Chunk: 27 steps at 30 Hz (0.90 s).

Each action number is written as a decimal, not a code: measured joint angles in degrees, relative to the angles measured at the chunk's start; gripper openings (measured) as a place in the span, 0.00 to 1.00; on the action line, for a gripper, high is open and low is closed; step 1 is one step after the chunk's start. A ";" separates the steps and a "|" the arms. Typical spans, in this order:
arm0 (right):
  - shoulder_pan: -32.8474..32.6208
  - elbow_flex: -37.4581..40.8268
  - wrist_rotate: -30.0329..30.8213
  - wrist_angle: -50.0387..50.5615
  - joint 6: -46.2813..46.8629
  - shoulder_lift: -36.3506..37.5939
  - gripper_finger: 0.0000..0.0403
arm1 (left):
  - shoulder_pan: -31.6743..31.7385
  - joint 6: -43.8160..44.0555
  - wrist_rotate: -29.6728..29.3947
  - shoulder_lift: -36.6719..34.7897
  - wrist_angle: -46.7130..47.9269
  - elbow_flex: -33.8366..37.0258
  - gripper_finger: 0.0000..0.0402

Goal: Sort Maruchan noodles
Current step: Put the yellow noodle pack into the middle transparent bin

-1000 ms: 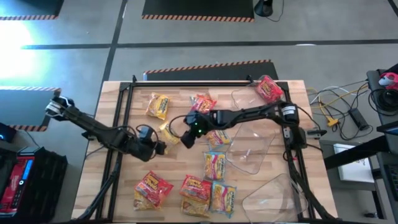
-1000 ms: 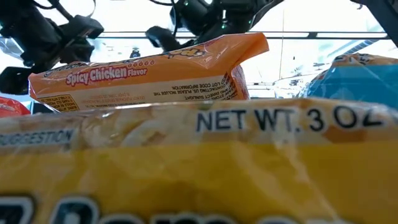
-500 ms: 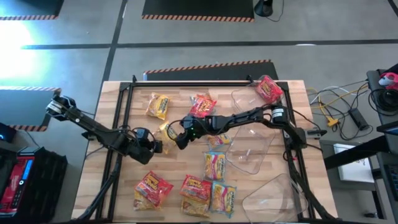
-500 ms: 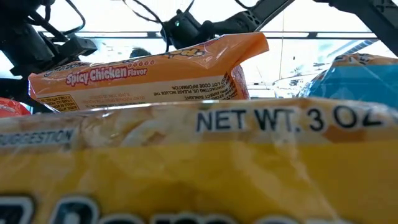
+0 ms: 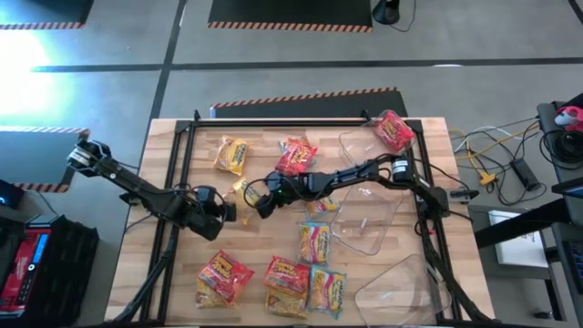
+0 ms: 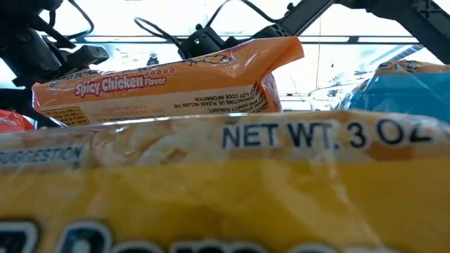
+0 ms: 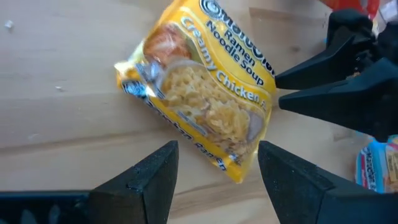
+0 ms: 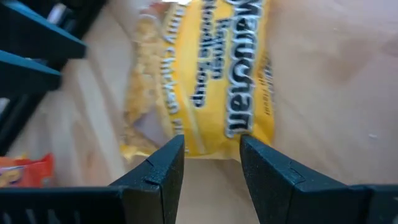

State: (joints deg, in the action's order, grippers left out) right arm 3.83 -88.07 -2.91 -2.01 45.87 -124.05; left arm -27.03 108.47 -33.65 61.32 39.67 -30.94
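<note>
1. The yellow Creamy Chicken packet (image 5: 243,193) lies flat on the wooden table (image 5: 182,273), left of centre in the high view, between the two grippers.
2. In the high view its long axis runs on a diagonal, from upper left down to lower right.
3. The left gripper (image 5: 230,212) sits just to the packet's lower left. Its jaws stand apart, with the packet's near corner in front of the gap, not clamped.
4. The right gripper (image 5: 259,204) reaches in from the right, its tips at the packet's right edge. Its jaws are apart and grip nothing; in the right wrist view the packet (image 8: 205,81) lies just ahead of the fingers (image 8: 158,165).
5. Against the frame one second earlier, the right gripper has moved left and down toward the packet, and its arm slopes down more steeply. The left gripper has shifted only slightly; the packet looks unmoved.
6. Other noodle packets (image 5: 301,278) lie toward the bottom edge, and more toward the top.
</note>
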 joint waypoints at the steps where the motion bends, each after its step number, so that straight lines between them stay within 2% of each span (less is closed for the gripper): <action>1: 0.11 0.02 0.21 0.90 -0.20 0.00 0.36 | 0.00 0.29 -0.34 0.00 0.08 0.00 0.51; 8: 0.22 0.07 2.10 6.02 -2.22 0.00 0.36 | 0.00 3.24 -3.19 0.13 3.16 0.00 0.51; 16: 0.22 -0.02 2.11 8.97 -3.38 0.04 0.36 | 0.17 5.24 -3.59 2.63 5.15 0.32 0.51; 20: 0.22 -0.12 2.25 11.62 -5.08 0.19 0.36 | 0.20 6.08 -4.55 4.08 2.47 1.02 0.51; 27: 0.11 -0.18 1.57 16.23 -7.97 0.33 0.33 | 0.28 4.20 -5.05 5.78 -9.80 4.89 0.51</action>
State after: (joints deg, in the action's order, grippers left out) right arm 3.95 -88.25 -1.34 14.22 37.89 -123.72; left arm -26.74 112.67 -38.70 67.10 29.86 -26.05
